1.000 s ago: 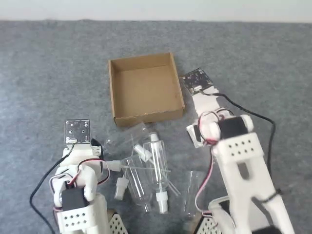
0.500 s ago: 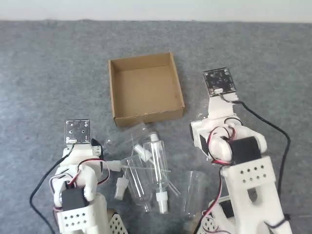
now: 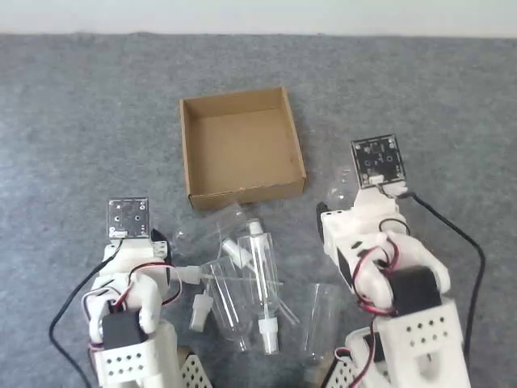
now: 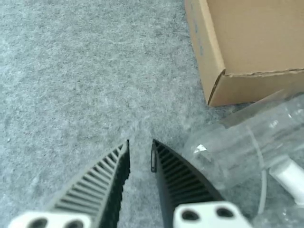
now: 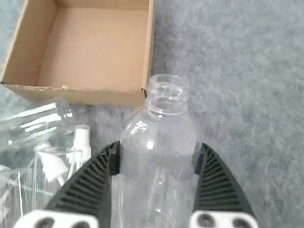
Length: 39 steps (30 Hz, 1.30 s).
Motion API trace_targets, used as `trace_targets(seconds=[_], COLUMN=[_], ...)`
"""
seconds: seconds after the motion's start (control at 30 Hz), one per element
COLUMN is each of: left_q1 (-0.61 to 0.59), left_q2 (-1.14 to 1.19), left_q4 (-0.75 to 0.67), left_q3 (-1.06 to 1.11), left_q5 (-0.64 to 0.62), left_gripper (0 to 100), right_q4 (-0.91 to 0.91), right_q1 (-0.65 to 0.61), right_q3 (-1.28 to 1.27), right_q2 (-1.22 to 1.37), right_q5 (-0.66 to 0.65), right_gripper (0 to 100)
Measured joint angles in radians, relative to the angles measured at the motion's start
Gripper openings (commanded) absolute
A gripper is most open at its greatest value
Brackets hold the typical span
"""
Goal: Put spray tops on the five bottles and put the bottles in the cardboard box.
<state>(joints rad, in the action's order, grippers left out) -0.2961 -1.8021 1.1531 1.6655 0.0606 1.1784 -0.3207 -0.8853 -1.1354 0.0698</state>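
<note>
From above, the cardboard box (image 3: 246, 194) is seen open-topped on the grey, carpet-like tabletop (image 3: 81, 121), with nothing but its bare brown floor shown inside. In front of it a loose heap of clear plastic bottles (image 3: 242, 283) is laid on their sides, white spray tops (image 3: 200, 307) mixed among them. The heap is flanked by the left arm (image 3: 129, 315) and the right arm (image 3: 396, 283), and a faint clear bottle (image 3: 339, 192) is made out ahead of the right arm, near the box's front corner. In the left wrist view, the left hand (image 4: 140, 145) is shown with its ribbed black fingers parted only narrowly and nothing grasped between them (just grey pile below). A corner of the box (image 4: 237, 47) and a lying bottle (image 4: 247, 142) with a white spray top (image 4: 289, 175) are seen beside it. In the right wrist view, the right hand (image 5: 158, 149) is clenched around the smooth round body of a transparent bottle (image 5: 159, 123), whose threaded neck is left uncapped and pointed away from the wrist. Beyond it the box (image 5: 148, 47) is shown, and to one side lying bottles (image 5: 38, 118) and a spray top (image 5: 81, 137).
</note>
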Motion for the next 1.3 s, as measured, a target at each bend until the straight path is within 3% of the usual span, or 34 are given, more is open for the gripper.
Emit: trace_targets(seconds=[0.5, 0.77, 1.0, 1.3], left_q1=[-0.005, -0.043, -0.043, -0.043], left_q2=[0.0, 0.0, 0.0, 0.0], left_q4=[0.0, 0.028, 0.132, 0.163], left_q3=[0.0, -0.152, -0.302, -0.308], left_q5=[0.0, 0.008, 0.158, 0.292], left_gripper=[8, 8, 8, 8], right_q4=[-0.224, -0.253, -0.334, -0.342], right_q1=[0.0, 0.006, 0.058, 0.097], right_q3=[-0.242, -0.333, -0.407, -0.407], right_q2=[-0.198, -0.344, -0.413, -0.416], right_q5=[0.091, 0.091, 0.091, 0.091], right_gripper=[8.3, 8.3, 8.3, 8.3])
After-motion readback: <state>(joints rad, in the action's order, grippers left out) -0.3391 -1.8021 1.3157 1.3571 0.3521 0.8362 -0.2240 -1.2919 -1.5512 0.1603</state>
